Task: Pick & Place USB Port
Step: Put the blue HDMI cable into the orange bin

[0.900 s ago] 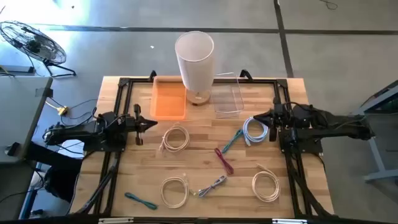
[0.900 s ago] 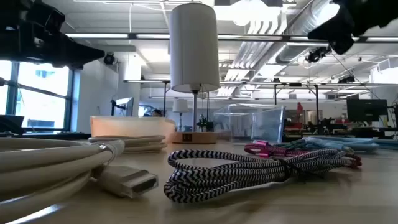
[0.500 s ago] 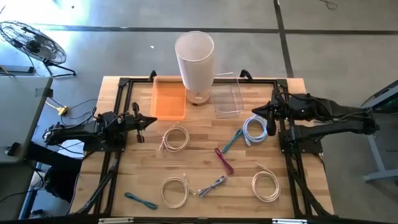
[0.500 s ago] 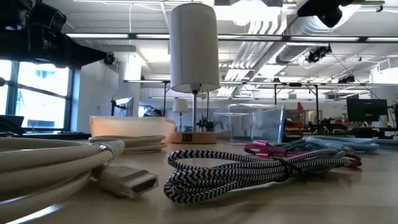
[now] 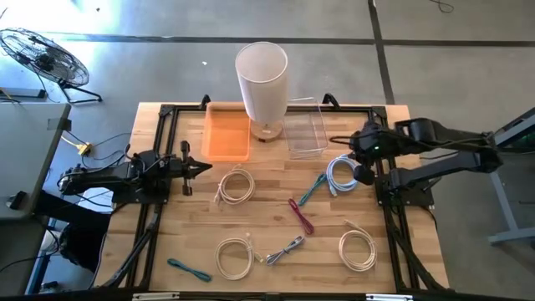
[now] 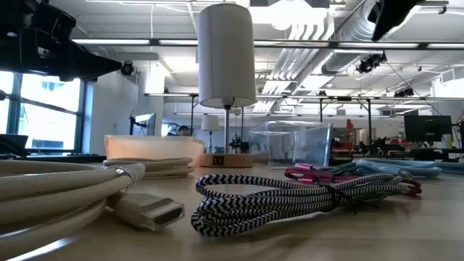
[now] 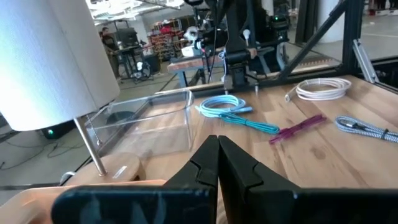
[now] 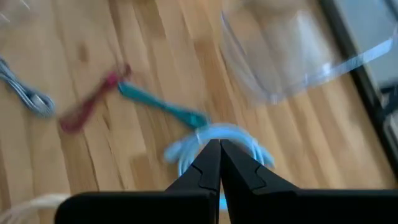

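Several coiled cables lie flat on the wooden table: a light-blue one (image 5: pixel 341 176) (image 8: pixel 217 140), a teal one (image 5: pixel 313 190), a pink one (image 5: pixel 301 216) and a black-and-white braided one (image 5: pixel 286 248) (image 6: pixel 290 199). My right gripper (image 5: pixel 336 141) (image 8: pixel 212 147) is shut and empty. It is raised above the table and points down over the light-blue cable, next to the clear box (image 5: pixel 305 134). My left gripper (image 5: pixel 205 168) (image 7: pixel 217 142) is shut and empty, level at the table's left, pointing toward the right.
An orange tray (image 5: pixel 226 132), a white lamp (image 5: pixel 262 79) and the clear box stand along the far edge. White cable coils lie mid-table (image 5: pixel 236 185), near the front (image 5: pixel 235 256) and at the front right (image 5: pixel 358 249). Another teal cable (image 5: pixel 189 269) lies at the front left.
My right gripper has tilted down from its level rest, still shut and empty. The cables have not moved.
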Available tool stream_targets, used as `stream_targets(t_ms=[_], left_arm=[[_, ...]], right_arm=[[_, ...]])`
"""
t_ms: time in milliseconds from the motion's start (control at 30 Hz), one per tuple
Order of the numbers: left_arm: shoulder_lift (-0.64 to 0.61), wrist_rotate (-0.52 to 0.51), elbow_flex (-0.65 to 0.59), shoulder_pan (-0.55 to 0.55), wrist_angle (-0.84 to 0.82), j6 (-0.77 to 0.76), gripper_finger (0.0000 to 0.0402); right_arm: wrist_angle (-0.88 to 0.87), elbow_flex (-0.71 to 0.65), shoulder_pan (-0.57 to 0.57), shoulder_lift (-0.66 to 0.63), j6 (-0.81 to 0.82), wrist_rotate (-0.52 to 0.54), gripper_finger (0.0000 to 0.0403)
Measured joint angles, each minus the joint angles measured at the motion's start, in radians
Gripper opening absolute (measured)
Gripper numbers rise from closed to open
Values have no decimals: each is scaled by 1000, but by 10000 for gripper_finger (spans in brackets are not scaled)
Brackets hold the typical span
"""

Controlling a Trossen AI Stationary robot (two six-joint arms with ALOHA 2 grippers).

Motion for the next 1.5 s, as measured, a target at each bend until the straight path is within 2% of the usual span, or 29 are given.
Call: stream_targets(t_ms=[133, 300, 500, 633, 767, 1033, 1200, 1367, 1500], left_arm=[[0, -3, 0, 0, 1, 0, 0], [0, -4, 0, 0, 1, -7, 2], [0, -4, 0, 0, 1, -55, 32], [0, -3, 0, 0, 1, -57, 51], [0, 15, 0, 0, -1, -53, 59], [0, 42, 0, 0, -5, -52, 60], [0, 42, 0, 0, -5, -52, 60], [0, 41, 0, 0, -5, -50, 60], [0, 41, 0, 0, -6, -50, 60]], right_arm=[[-60, 0, 0, 44, 76, -1, 28], [-60, -1, 0, 70, 98, -23, 91], [-57, -12, 0, 92, 112, -29, 177], [-48, -103, 0, 91, 84, -86, 208], [37, -252, 0, 90, 39, -165, 214], [410, -558, 0, 92, -12, -339, 213], [485, -656, 0, 93, -12, -303, 210], [498, -647, -5, 97, 7, -240, 209], [498, -648, -5, 97, 14, -236, 209]])
